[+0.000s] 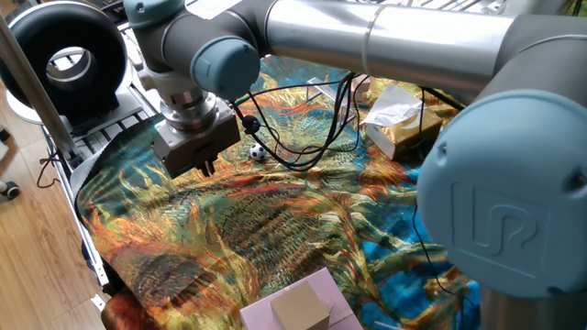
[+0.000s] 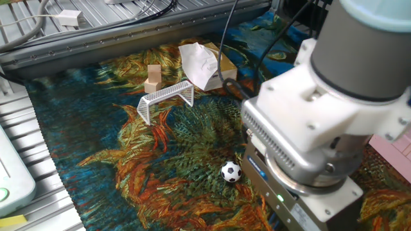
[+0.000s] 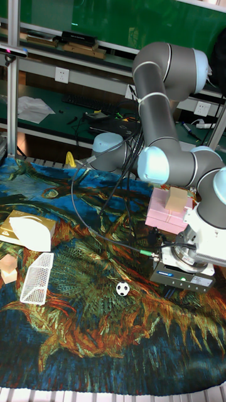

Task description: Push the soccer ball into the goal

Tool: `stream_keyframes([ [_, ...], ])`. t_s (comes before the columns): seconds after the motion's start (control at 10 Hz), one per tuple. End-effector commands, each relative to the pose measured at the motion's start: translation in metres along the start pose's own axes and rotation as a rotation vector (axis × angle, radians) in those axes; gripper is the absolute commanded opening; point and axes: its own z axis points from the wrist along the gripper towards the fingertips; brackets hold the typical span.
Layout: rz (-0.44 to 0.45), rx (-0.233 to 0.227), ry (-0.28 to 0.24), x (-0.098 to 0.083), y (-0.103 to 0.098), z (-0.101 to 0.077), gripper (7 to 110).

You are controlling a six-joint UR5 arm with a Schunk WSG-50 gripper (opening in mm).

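The soccer ball (image 1: 258, 152), small and white with black patches, rests on the patterned cloth. It also shows as the ball (image 2: 231, 171) and the ball (image 3: 122, 289). My gripper (image 1: 205, 168) hangs low over the cloth a short way from the ball, not touching it; its dark fingertips sit close together with nothing between them. The white mesh goal (image 2: 166, 99) stands farther off across the cloth, its mouth facing the ball; the goal (image 3: 36, 278) shows at the left edge. In the other two views the fingers are hidden under the wrist housing (image 2: 302, 173).
A small wooden block (image 2: 153, 78) stands just behind the goal, and a tan tissue box (image 2: 205, 64) beside it. Black cables (image 1: 303, 137) trail over the cloth near the ball. A pink box (image 3: 168, 207) lies behind the arm. Metal rails (image 2: 128, 32) border the cloth.
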Motion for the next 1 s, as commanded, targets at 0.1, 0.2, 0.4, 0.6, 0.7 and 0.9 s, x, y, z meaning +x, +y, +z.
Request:
stream_keyframes([
  [0.1,0.003,-0.024,0.004,-0.001,-0.013,0.01,7],
  [0.2,0.002,-0.024,0.002,-0.001,-0.018,0.012,7],
  [0.4,-0.003,-0.025,0.001,0.0,-0.026,0.014,7],
  [0.6,-0.012,-0.028,0.0,0.001,-0.037,0.013,7],
  [0.7,-0.014,-0.029,-0.002,0.001,-0.041,0.014,7],
  [0.9,-0.015,-0.024,-0.008,0.001,-0.048,0.016,7],
])
